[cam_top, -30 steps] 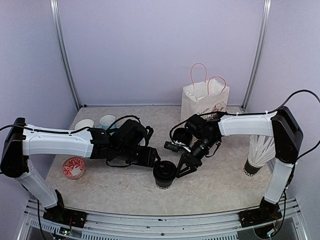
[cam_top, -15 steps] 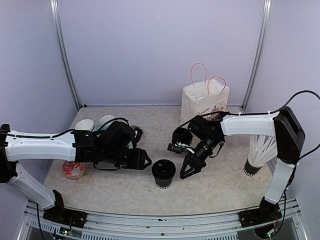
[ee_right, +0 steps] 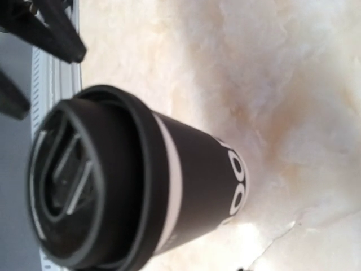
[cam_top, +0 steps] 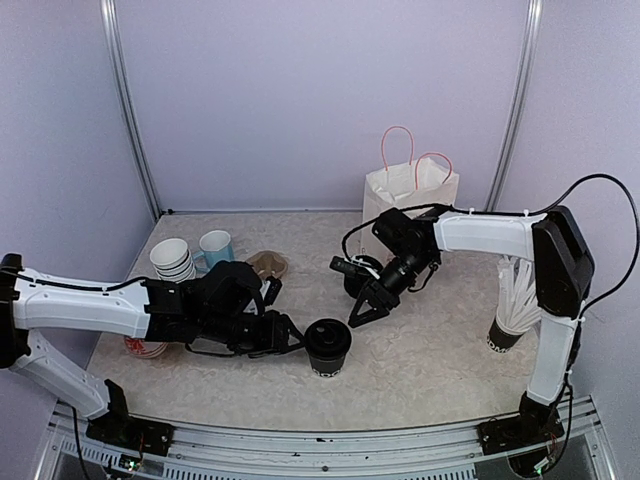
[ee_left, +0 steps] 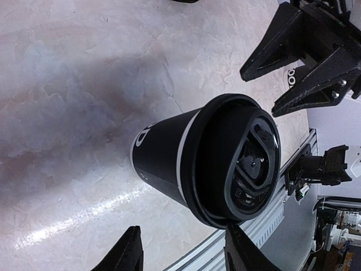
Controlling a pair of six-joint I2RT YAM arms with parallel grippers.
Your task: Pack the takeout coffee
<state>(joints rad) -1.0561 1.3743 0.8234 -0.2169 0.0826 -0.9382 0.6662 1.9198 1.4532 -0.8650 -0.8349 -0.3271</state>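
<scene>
Your left gripper [cam_top: 296,336] sits spread, empty, nine o'clock of the lidded coffee cup [cam_top: 328,346]. Your right gripper [cam_top: 365,313], one o'clock, likewise released.

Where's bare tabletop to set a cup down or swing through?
Free: the front-right patch between the near lidded cup and the tall white stack; also the back strip between the blue mug and the paper bag. Crowded: centre, where the left gripper and right gripper flank that cup.
</scene>
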